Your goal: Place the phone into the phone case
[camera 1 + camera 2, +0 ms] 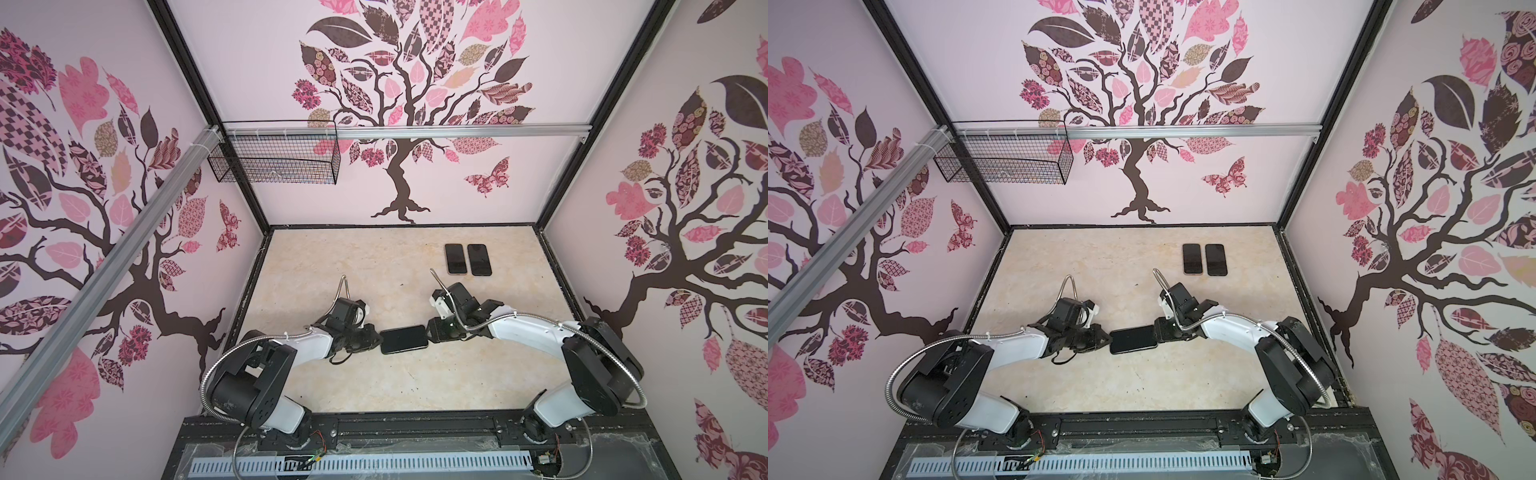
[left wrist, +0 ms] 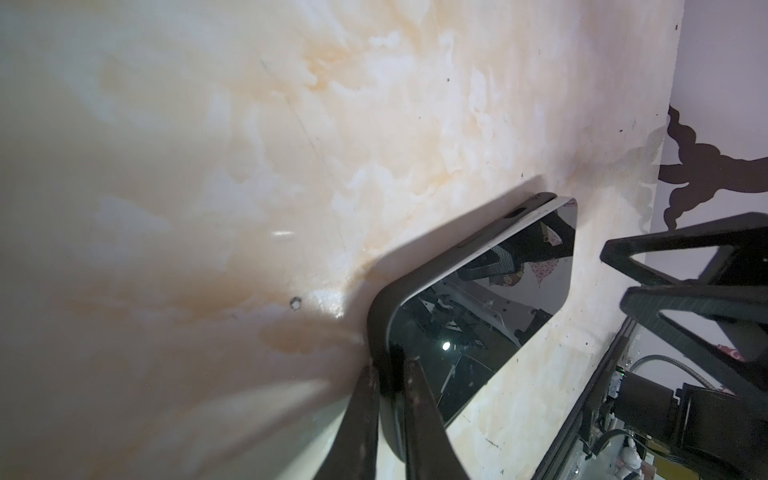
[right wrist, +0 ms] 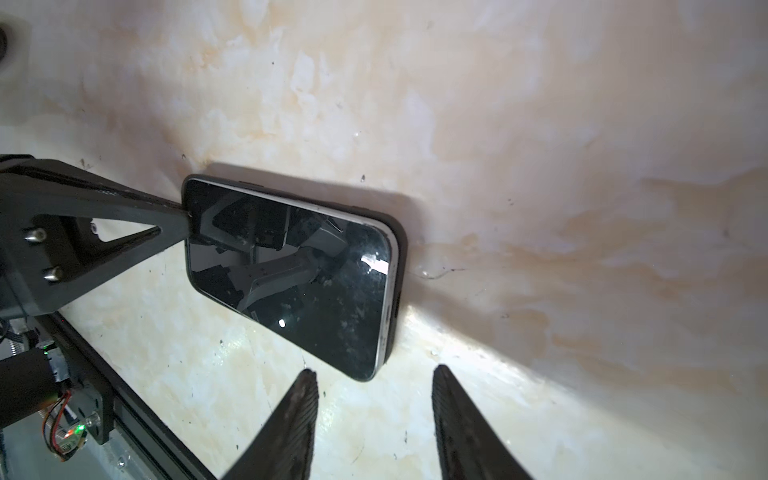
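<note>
Two grippers: left gripper clamps the phone case at nine o'clock, presumably anchoring it; right gripper gapes empty at three.

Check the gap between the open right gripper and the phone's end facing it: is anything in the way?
Nothing visible does. In the right wrist view only bare table lies between the right gripper and the near end of the phone. The left gripper pinches the phone case at the far end, clear of that path.
</note>
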Controlling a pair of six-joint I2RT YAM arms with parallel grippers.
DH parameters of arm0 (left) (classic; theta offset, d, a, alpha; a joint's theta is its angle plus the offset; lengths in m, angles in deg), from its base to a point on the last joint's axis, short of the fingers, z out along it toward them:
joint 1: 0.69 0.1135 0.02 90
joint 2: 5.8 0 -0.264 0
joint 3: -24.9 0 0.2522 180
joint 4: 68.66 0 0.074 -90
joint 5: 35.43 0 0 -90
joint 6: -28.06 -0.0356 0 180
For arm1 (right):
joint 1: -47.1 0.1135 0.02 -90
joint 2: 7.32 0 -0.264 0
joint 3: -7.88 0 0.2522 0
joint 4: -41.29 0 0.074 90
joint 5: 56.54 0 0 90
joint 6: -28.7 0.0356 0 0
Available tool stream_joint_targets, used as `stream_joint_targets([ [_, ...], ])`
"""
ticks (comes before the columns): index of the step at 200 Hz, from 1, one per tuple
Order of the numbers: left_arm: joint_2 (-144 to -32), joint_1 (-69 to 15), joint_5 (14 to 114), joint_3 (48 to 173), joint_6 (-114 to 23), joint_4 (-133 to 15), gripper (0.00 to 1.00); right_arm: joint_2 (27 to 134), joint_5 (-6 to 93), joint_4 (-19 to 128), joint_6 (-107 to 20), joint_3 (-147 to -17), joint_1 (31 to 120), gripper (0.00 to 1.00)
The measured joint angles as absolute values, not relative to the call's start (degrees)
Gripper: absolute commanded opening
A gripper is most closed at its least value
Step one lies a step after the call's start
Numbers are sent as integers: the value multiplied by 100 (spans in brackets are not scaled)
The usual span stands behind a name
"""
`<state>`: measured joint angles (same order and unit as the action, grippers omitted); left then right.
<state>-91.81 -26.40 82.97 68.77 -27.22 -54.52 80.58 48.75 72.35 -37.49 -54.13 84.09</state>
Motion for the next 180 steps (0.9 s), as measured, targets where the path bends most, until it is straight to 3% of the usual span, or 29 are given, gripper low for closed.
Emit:
stream_joint_targets([
  [40,-9024,-2695,8356,6872,-2637,-5227,30,8027,4822,7395,-3847,-5413,8409,41],
  [180,-8862,-2715,8468,6870,-2569,-4713,24,8438,5130,7244,-3867,-5328,8409,34],
])
